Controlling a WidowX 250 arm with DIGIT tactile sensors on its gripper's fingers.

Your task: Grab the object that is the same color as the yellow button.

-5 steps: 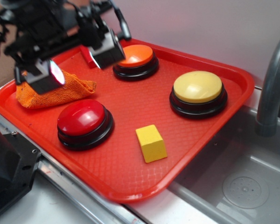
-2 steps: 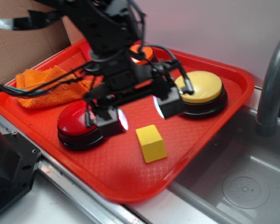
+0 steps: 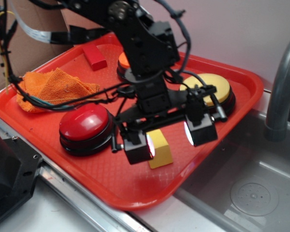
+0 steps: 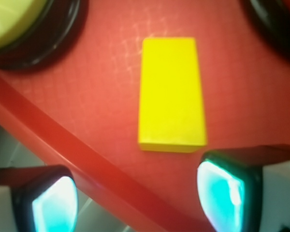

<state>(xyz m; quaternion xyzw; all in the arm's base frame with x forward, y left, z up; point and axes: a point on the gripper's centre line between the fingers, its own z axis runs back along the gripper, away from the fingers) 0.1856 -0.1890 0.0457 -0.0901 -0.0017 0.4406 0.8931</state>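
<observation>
On the red tray (image 3: 232, 116), spread-apart fingers (image 3: 136, 147) partly hide the yellow block (image 3: 160, 149).

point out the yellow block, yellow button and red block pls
yellow block (image 4: 171, 92), wrist view, centre of its top face
yellow button (image 3: 220, 88), exterior view, exposed right part of the dome
red block (image 3: 94, 57), exterior view, middle of its top face

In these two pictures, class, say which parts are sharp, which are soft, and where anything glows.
Exterior view: fairly sharp; the gripper shows lit pads beside the yellow block. Wrist view: soft throughout; the block has blurred edges, the fingertips glow cyan, and the yellow button is a hazy corner shape.
</observation>
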